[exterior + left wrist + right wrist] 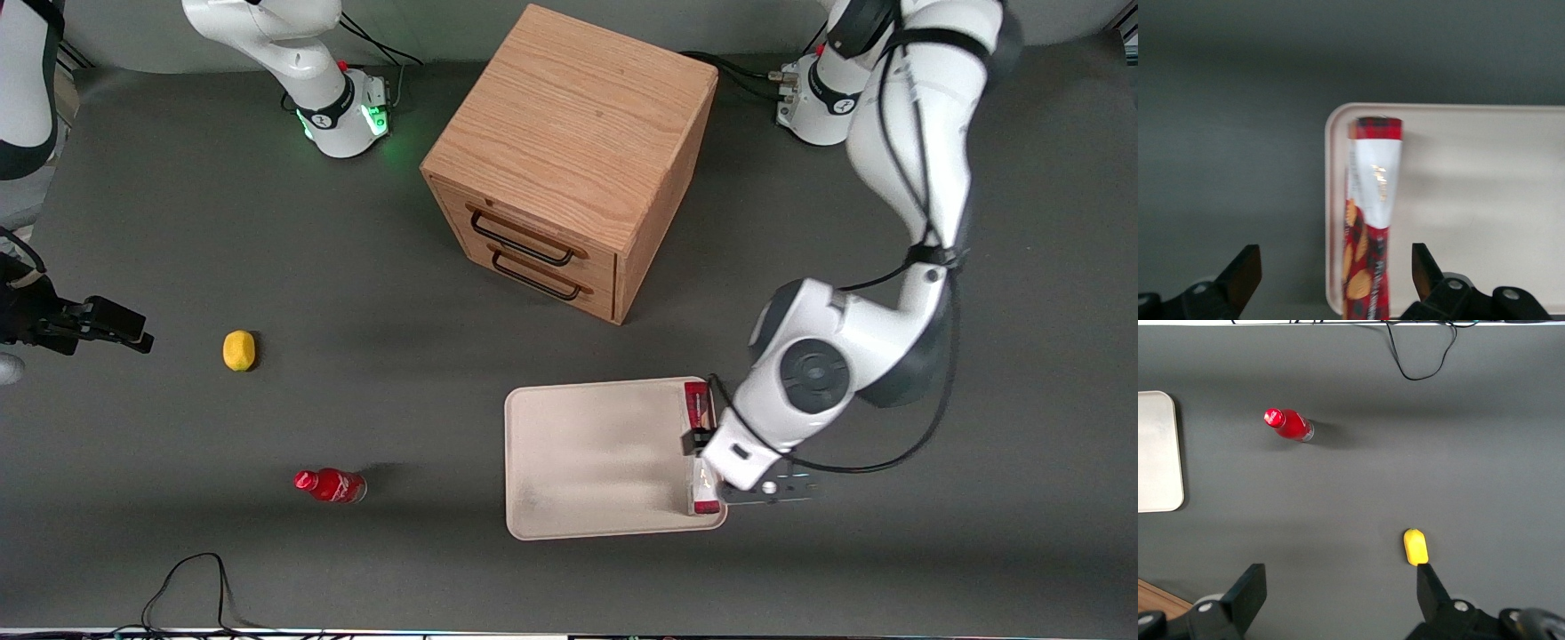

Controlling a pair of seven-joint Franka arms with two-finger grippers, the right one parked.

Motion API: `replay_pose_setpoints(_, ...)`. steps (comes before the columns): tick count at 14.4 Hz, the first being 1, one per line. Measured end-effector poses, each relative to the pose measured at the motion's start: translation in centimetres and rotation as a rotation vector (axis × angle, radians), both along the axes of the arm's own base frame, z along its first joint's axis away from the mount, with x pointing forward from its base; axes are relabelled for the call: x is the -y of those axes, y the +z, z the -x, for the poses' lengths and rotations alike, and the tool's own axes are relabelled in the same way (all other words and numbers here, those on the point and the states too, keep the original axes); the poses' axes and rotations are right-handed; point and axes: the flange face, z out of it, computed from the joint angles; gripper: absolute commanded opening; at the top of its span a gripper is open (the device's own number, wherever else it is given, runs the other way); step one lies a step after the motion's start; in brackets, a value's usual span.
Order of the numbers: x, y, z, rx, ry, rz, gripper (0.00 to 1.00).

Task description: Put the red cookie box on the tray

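The red cookie box (700,442) lies on the cream-beige tray (596,458), lengthwise along the tray's short edge at the working arm's end, just inside the low rim. In the left wrist view the red cookie box (1370,220) appears to rest on its narrow side, with a broad white panel facing the camera, and the tray (1471,200) extends away beside it. The gripper (1331,273) is positioned directly above the box with its fingers (1245,273) spread wide; a clear gap shows on each side, and neither finger touches the cardboard. In the front view the gripper (711,462) is largely hidden under the wrist housing. The placement step therefore appears complete or nearly so. The main risk is judged to be tipping: a slim box balanced on a narrow side can fall if a finger brushes it during withdrawal, and because it sits close to the rim it could topple outward onto the dark table (356,569). A vertical retreat would reduce that risk. The wooden drawer cabinet (569,169), the lemon (238,349) and the small red bottle (331,485) stand well apart from the tray.
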Motion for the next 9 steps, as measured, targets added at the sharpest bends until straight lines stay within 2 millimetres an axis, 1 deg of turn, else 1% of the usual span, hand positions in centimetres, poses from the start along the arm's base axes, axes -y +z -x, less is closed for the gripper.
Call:
replay_pose_setpoints(2,-5.1,5.2,0.8,-0.011,0.044,0.016,1.00)
replay_pose_setpoints(3,-7.9,7.6,1.8,-0.028,0.045,0.007,1.00)
replay_pose_setpoints(5,-13.0,12.1,4.5,-0.074,0.016,-0.027,1.00)
replay_pose_setpoints(6,-15.1,13.9,6.0,-0.092,0.000,-0.045,1.00)
replay_pose_setpoints(7,-16.7,15.6,7.6,-0.102,-0.013,-0.061,1.00)
replay_pose_setpoints(9,-18.9,18.7,11.1,-0.111,-0.021,-0.086,1.00)
